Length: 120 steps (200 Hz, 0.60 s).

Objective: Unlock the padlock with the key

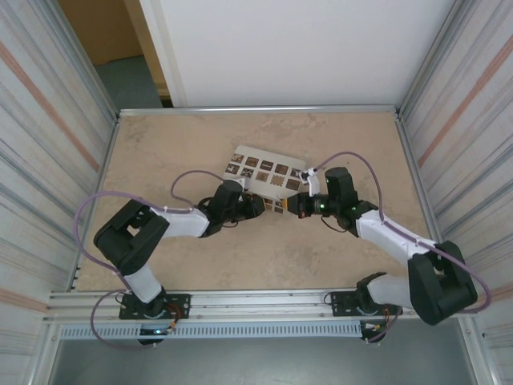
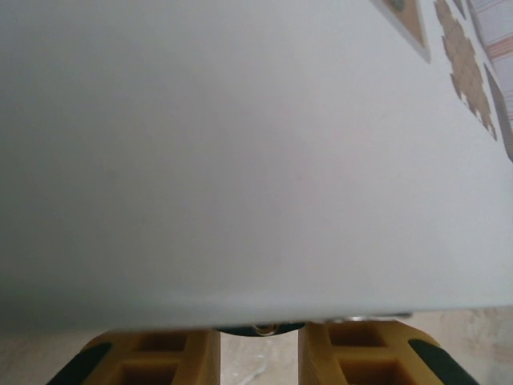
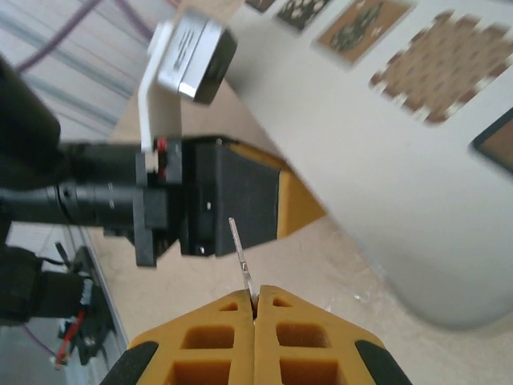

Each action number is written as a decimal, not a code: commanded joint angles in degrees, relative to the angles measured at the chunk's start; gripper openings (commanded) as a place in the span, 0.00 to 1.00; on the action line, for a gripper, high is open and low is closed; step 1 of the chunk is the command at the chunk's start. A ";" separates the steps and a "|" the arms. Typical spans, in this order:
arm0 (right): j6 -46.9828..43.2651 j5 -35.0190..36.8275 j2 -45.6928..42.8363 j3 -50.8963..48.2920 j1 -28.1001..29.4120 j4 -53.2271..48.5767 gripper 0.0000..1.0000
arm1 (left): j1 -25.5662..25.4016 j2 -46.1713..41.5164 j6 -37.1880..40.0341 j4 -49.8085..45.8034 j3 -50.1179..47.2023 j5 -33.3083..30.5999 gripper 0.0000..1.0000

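Note:
In the left wrist view, a sliver of the dark padlock point(image 2: 263, 328) with a metal ring shows between the yellow fingers point(image 2: 200, 353) of my left gripper point(image 2: 260, 337). The fingers stand a little apart, closed on it. A white board hides the rest of the padlock. My right gripper point(image 3: 256, 301) is shut on the thin silver key point(image 3: 240, 255), whose blade sticks up towards the left arm's black wrist point(image 3: 224, 200). From above, the left gripper point(image 1: 258, 206) and the right gripper point(image 1: 295, 206) face each other, close together, at the board's near edge.
A white board point(image 1: 264, 171) printed with brown pattern squares lies tilted over the left gripper's fingertips; the board point(image 2: 240, 160) fills most of the left wrist view, and its rounded corner point(image 3: 457, 313) shows in the right wrist view. Corrugated walls point(image 1: 48, 160) enclose the beige tabletop point(image 1: 264, 257).

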 commanded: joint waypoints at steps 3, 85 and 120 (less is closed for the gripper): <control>-5.05 6.34 -5.50 -3.31 3.08 -3.70 0.00 | -0.08 -3.62 -1.73 -2.33 4.02 4.19 0.13; -8.80 23.62 -11.36 -10.59 13.64 -0.93 0.00 | -0.08 -6.69 -6.04 -9.59 7.23 7.01 0.12; -9.33 28.24 -9.89 -12.18 15.92 3.85 0.00 | -0.08 -6.97 -7.18 -10.42 8.00 7.38 0.12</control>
